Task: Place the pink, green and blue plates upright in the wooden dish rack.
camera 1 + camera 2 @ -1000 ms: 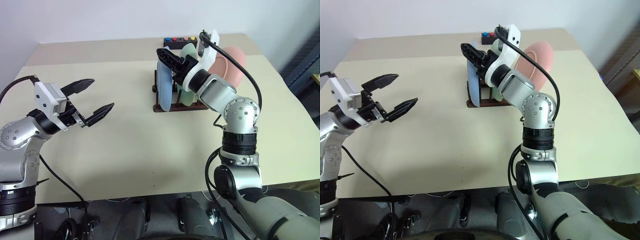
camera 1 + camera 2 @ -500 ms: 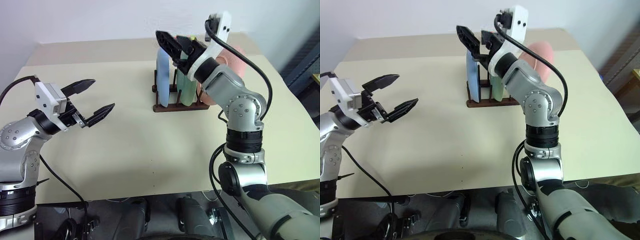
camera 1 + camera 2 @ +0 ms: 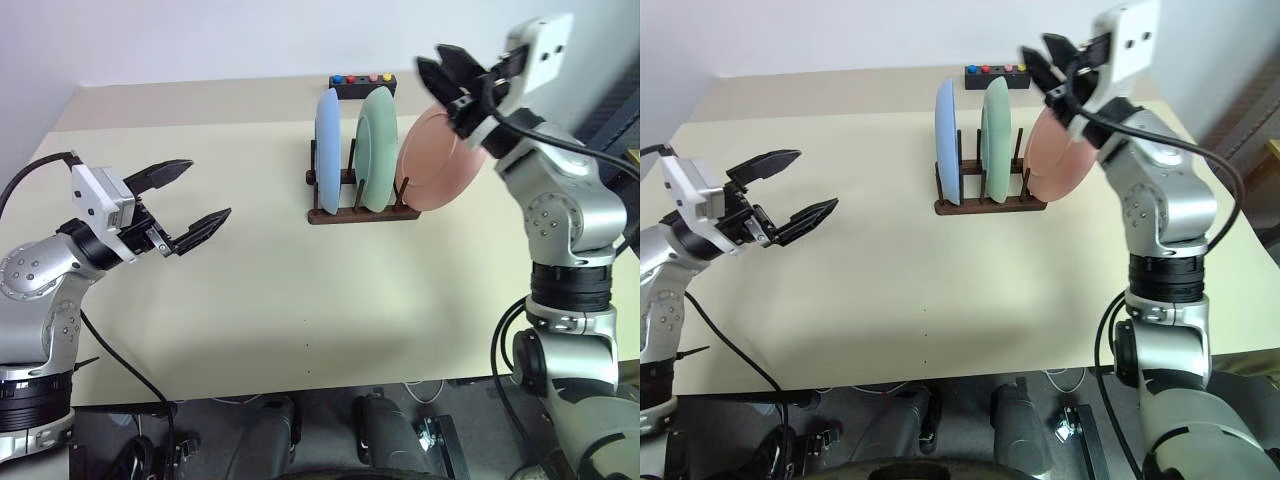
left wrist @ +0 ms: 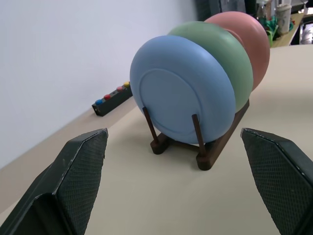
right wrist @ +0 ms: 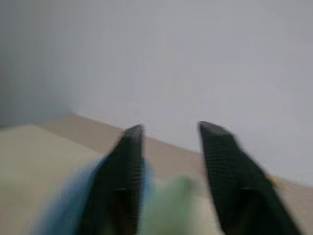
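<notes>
Fingers [image 3: 165, 172] of the left gripper [image 3: 203, 189] stood wide apart and empty, hovering over the worktop [image 3: 300, 300] well away from the wooden dish rack [image 3: 360, 214]. The right gripper [image 3: 455, 78] hung above the pink plate [image 3: 440, 165], its fingers parted by a gap and clamped on nothing. The blue plate [image 3: 326, 150] and green plate [image 3: 377, 150] stood upright between the pegs. The pink one sat at the rack's right end, leaning outward more than the others; whether pegs held it could not be told. The task looked all but finished, perhaps needing only that lean checked. The worktop was plain beige, with a black box [image 3: 362, 82] of coloured buttons behind the rack, near a pale wall.
</notes>
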